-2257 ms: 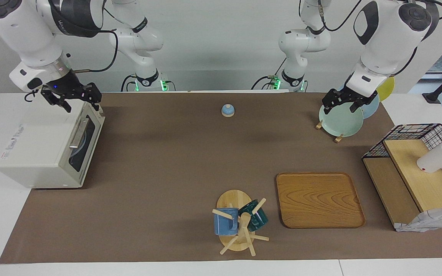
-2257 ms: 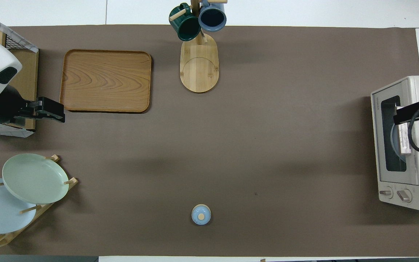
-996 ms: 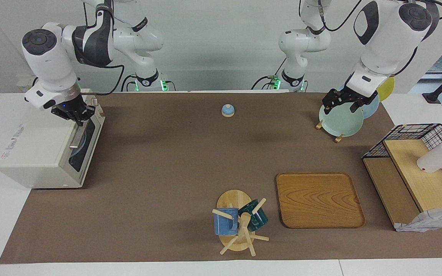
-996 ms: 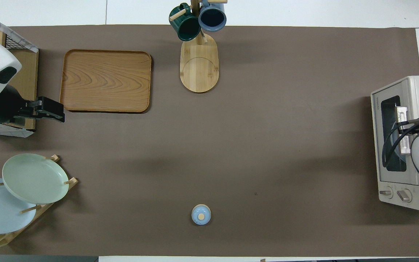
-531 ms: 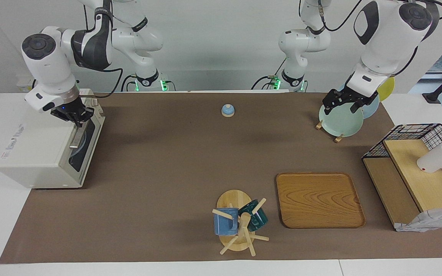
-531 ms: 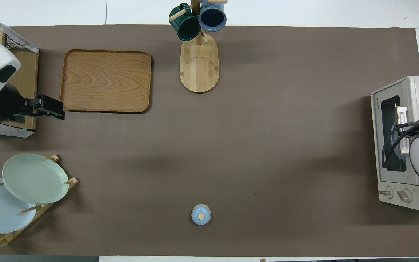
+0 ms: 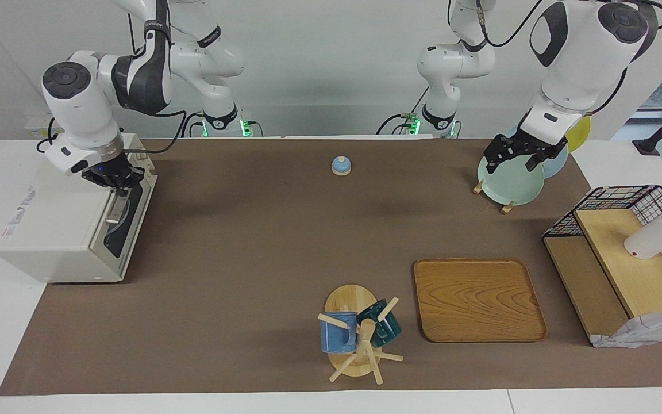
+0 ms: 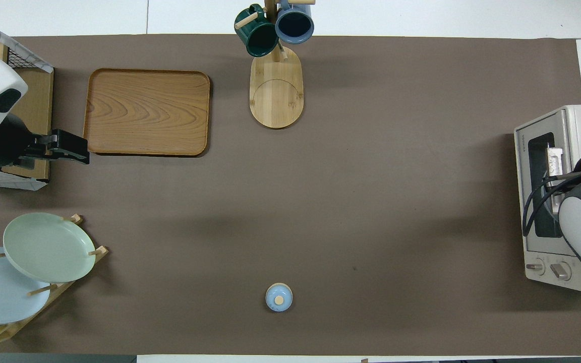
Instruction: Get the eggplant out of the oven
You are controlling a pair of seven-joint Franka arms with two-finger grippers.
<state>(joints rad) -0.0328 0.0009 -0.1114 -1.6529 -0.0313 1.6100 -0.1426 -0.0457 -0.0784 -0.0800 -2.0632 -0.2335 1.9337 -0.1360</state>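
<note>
The oven (image 7: 49, 224) sits at 9 o'clock on the tabletop (image 7: 250, 241) in the facing view, door shut and facing 3 o'clock. The eggplant is hidden. The right gripper (image 7: 117, 185) is at the door handle (image 7: 114, 211), grip unclear. The left gripper (image 7: 512, 160) hangs spread near the wooden tray.

Oven (image 7: 55, 230): boxy white toaster oven, upright on the worktop at the right arm's end, straddling the edge of the brown mat. Facing view puts it at about 9 o'clock, overhead view at 3 o'clock (image 8: 558, 196). Door shut, glass window and silver bar handle facing table centre, two knobs on the front panel at the end nearer the robots. Eggplant not visible.
</note>
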